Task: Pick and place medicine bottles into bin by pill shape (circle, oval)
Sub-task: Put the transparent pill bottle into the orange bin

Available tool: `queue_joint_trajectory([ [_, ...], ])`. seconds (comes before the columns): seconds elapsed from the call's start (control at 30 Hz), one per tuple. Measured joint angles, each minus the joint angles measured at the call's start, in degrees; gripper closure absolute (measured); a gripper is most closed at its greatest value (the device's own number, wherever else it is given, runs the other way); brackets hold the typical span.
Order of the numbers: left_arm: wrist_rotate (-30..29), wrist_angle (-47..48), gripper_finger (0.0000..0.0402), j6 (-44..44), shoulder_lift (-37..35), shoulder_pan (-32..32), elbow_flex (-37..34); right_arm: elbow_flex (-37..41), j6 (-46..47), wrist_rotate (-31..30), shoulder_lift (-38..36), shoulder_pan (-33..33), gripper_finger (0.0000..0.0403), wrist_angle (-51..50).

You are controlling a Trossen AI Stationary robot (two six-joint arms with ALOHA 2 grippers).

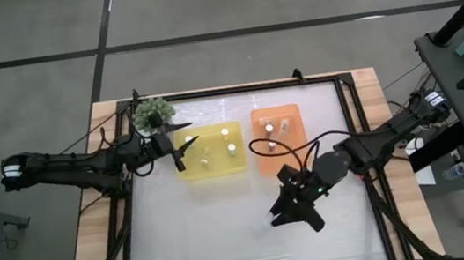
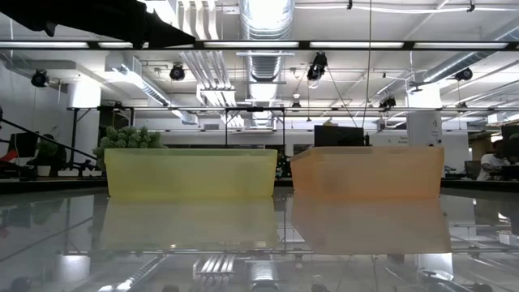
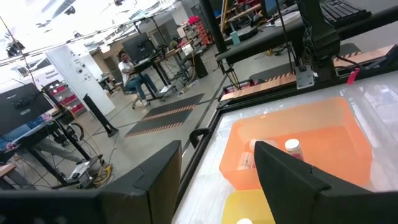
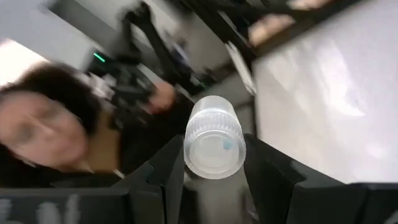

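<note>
A medicine bottle (image 4: 214, 138) sits clamped sideways in the right gripper (image 1: 288, 214), above the desk (image 1: 230, 255) in front of the orange bin (image 1: 264, 163). Read its pill shape before choosing between that bin and the yellow bin (image 1: 191, 170). The left gripper (image 1: 183, 148) waits with fingers apart over the yellow bin.

the high view looks straight down from above, taking in the whole tabletop (image 1: 227, 237) and both arms. the low view sits at tabletop height on the near edge, facing level across to the room behind; it shares the yellow tray (image 2: 190, 173) and orange tray (image 2: 367, 172) with the high view. the left wrist view looks out over the orange tray (image 3: 323, 134) toward the room. the right wrist view sits very close behind a bottle (image 4: 214, 137).
</note>
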State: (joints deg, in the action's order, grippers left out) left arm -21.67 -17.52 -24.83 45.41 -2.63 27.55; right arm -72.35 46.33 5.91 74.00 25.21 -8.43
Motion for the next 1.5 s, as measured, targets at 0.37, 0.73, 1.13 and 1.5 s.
queue_joint_trajectory([
  [0.37,0.0,0.0,0.0214,-0.1,0.0,0.0,0.0,-0.4,-28.9,-2.0,0.9,4.8,0.0276,-8.5],
  [0.73,0.0,0.0,0.0214,-0.1,0.0,0.0,0.0,-9.0,-73.9,-9.9,3.3,9.0,0.0276,-8.5],
  [1.13,0.0,0.0,0.0214,-0.1,0.0,0.0,0.0,-19.5,-82.3,-3.2,2.6,8.9,0.0276,-9.8],
  [1.5,0.0,0.0,0.0214,-0.1,0.0,0.0,0.0,-18.3,-109.5,8.2,4.5,10.7,0.0276,-15.5],
])
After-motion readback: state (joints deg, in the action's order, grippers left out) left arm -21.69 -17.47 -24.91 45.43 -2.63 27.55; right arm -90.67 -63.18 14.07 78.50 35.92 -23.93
